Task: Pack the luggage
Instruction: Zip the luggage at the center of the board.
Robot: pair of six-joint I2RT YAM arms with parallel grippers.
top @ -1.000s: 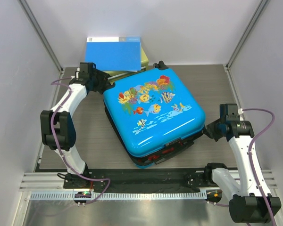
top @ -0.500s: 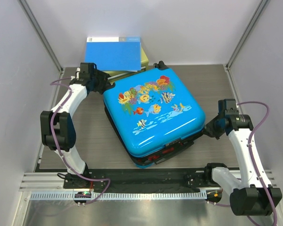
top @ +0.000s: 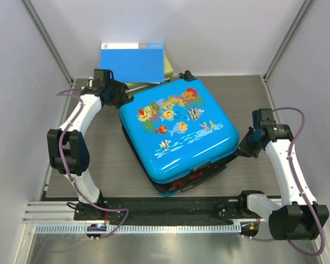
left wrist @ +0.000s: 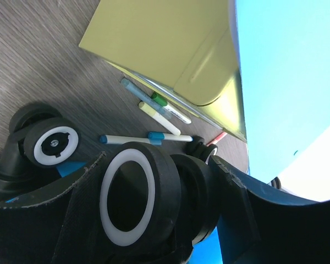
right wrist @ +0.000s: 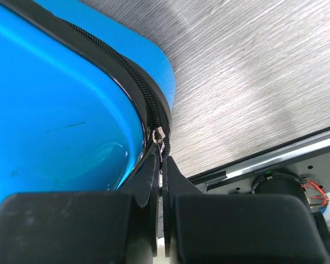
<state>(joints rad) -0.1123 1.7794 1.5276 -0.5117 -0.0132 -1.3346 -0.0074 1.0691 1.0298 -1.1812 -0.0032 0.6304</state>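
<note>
The table (top: pixel 99 159) kept bare room on 2 sides of the closed luggage (top: pixel 179 132), which lay skewed mid-table, its far corner near a box (left wrist: pixel 154 49). The left gripper's (top: pixel 121 98) jaws flanked 1 wheel (left wrist: pixel 129 198), contact unclear. The right gripper (right wrist: pixel 160 165) pinched the zipper pull (right wrist: pixel 159 136) at the right edge.

Wheels (left wrist: pixel 165 187): you face two black ones, white hubs, up close.
Pens (left wrist: pixel 159 116): several lie between wheels and yellow-green box (left wrist: pixel 159 44).
</note>
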